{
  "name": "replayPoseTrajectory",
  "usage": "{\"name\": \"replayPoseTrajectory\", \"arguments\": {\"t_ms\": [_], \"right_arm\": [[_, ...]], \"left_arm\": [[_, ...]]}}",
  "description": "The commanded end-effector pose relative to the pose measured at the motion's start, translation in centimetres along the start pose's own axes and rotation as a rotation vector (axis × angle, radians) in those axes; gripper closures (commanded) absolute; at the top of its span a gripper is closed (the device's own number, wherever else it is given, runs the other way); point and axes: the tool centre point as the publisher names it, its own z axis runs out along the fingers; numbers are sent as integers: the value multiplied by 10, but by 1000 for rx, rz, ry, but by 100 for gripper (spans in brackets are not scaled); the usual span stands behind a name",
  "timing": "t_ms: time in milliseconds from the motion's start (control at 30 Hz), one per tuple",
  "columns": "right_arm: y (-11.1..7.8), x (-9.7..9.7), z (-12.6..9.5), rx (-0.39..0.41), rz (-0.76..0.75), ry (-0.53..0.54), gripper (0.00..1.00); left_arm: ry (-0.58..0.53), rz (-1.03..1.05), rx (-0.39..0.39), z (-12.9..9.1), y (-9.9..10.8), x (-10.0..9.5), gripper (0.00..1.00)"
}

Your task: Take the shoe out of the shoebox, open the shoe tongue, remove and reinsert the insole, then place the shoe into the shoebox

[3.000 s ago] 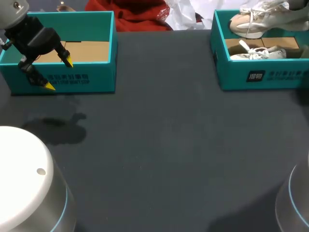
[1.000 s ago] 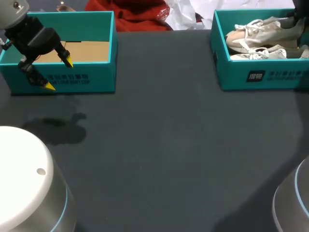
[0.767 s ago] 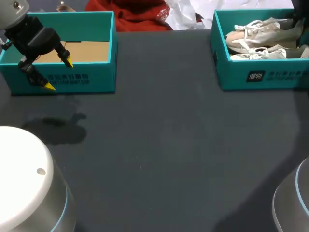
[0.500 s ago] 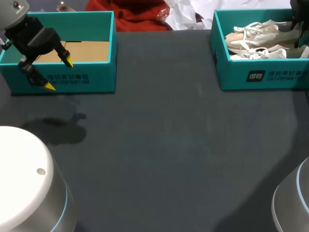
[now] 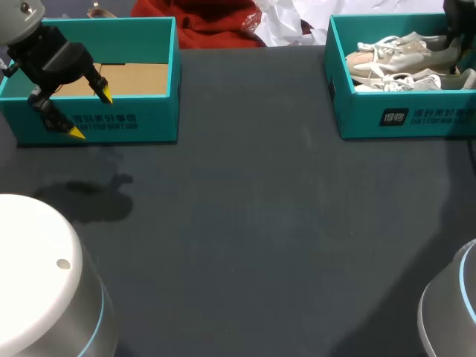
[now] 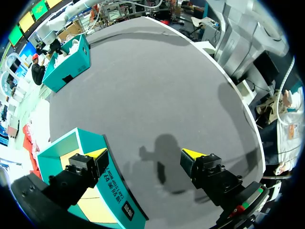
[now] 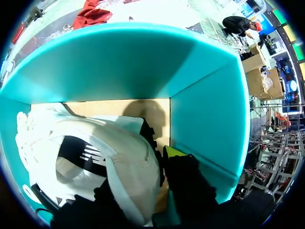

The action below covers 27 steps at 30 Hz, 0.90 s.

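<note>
Shoe [image 5: 401, 53] now sits lowered into the shoebox [image 5: 405, 117], upper right of frame; placement looks nearly done. My right gripper [image 7: 167, 160] is at the heel, grip cannot be told; left gripper [image 5: 90, 113] hangs spread.

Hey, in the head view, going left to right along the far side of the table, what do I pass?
First the open teal box → bare dark table → shoebox, with pale shoes lying inside it.

L tool [image 5: 90, 114] open, R arm [image 5: 457, 9] far corner
</note>
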Motion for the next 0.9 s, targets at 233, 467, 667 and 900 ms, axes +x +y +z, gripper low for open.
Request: {"name": "replayPoseTrajectory", "arguments": {"t_ms": [233, 467, 667, 900], "right_arm": [[2, 2, -4, 17, 5, 6, 66], [-5, 3, -8, 21, 11, 18, 59], [-8, 7, -19, 12, 12, 29, 50], [-5, 12, -40, -3, 12, 33, 25]], "left_arm": [[0, 0, -3, 0, 0, 0, 0], [0, 0, -3, 0, 0, 0, 0], [0, 0, -3, 0, 0, 0, 0], [0, 0, -3, 0, 0, 0, 0]]}}
